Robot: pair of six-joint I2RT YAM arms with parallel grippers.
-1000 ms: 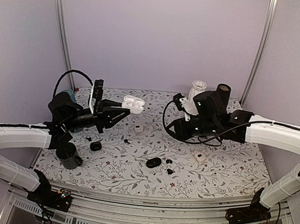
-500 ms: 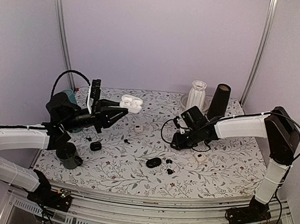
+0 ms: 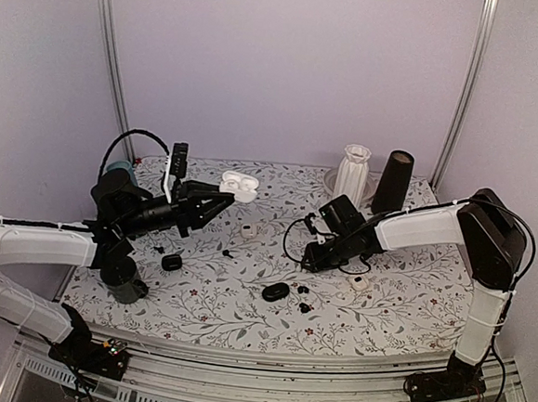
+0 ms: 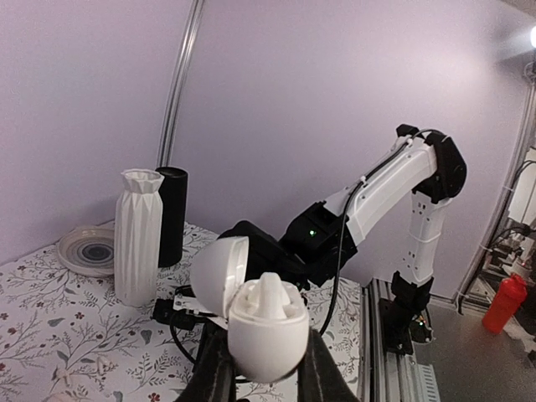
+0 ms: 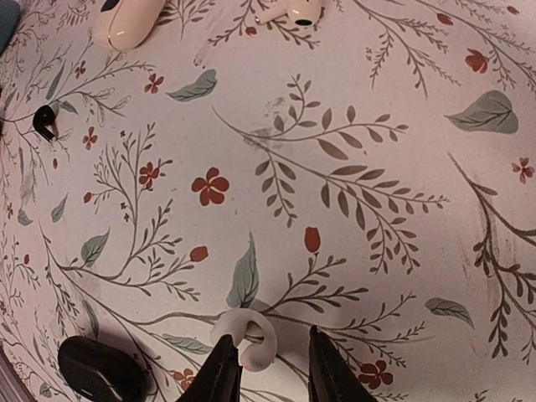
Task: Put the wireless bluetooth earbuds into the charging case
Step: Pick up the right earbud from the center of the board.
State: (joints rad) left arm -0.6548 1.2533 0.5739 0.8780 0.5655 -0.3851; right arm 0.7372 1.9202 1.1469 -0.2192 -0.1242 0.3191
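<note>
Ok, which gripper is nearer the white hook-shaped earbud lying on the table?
Right. The right gripper is down at the table with the white hook-shaped earbud just off its fingers; the left gripper is raised across the table, shut on the open white case.

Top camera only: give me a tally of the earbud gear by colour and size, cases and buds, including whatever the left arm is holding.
White open case, held in the left fingers: 1
White small pieces, lying loose: 2
Black larger pieces, lying loose: 2
Black tiny pieces, lying loose: 4
Total: 9
</note>
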